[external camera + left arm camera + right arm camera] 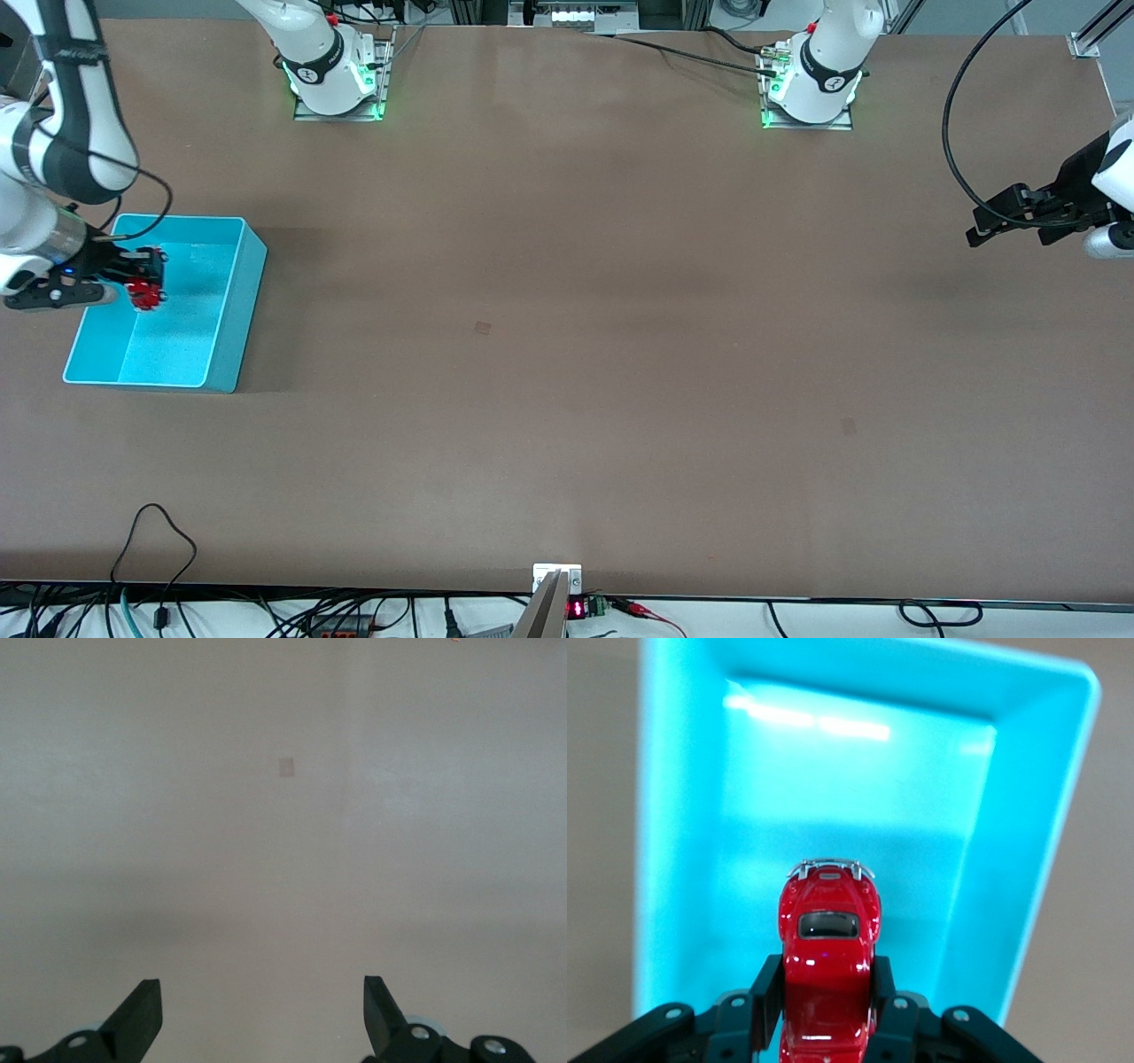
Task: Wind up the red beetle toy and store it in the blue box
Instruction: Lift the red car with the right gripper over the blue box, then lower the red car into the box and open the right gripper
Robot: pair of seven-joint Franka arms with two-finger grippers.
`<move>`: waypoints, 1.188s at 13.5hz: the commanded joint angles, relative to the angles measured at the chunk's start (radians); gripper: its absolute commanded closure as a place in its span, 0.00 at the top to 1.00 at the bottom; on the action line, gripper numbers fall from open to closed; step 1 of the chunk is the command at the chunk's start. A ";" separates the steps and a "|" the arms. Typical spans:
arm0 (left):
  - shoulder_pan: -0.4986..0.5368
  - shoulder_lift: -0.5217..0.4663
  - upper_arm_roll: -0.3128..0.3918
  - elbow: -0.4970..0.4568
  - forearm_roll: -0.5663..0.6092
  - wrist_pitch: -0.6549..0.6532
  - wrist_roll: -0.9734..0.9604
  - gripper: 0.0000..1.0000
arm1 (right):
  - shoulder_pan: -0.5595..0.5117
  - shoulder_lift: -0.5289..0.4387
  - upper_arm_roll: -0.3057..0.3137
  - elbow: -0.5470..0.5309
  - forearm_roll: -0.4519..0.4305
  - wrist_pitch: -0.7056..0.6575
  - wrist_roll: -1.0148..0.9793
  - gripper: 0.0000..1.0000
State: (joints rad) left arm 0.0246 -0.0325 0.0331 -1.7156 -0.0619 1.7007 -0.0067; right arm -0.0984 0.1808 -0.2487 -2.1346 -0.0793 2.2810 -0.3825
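Over the blue box point(232, 306), at the right arm's end of the brown table point(567, 354), the right gripper point(144, 282) hung with its fingers clamped on the red beetle toy point(827, 966). At the table's other end the left gripper point(992, 221) waited with its fingers point(137, 1019) spread apart over bare tabletop. Cables point(151, 567) trailed along the table's nearest edge.

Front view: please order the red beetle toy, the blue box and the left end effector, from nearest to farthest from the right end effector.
1. red beetle toy: gripped in the right end effector.
2. blue box: directly below, at the right arm's end of the table.
3. left end effector: open, over the left arm's end.
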 commanded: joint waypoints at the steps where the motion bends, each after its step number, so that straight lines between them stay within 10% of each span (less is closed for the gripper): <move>1: 0.006 -0.012 -0.002 0.007 0.017 -0.024 0.024 1.00 | 0.005 0.058 -0.009 -0.056 0.012 0.122 0.085 0.01; 7: 0.006 -0.010 -0.002 0.005 0.013 -0.024 0.022 1.00 | 0.008 0.149 -0.007 -0.091 0.048 0.175 0.194 0.02; 9: 0.006 -0.010 -0.002 0.005 0.013 -0.024 0.022 1.00 | 0.009 0.160 -0.006 -0.097 0.061 0.173 0.194 0.27; 11: 0.006 -0.010 -0.002 0.007 0.013 -0.024 0.024 1.00 | 0.014 0.164 -0.006 -0.096 0.062 0.169 0.200 1.00; 16: 0.005 -0.010 -0.002 0.007 0.013 -0.024 0.024 1.00 | 0.029 0.076 0.026 0.066 0.055 -0.033 0.197 1.00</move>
State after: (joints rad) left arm 0.0252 -0.0326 0.0332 -1.7157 -0.0615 1.6929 -0.0057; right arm -0.0729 0.3162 -0.2351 -2.1614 -0.0289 2.3928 -0.1952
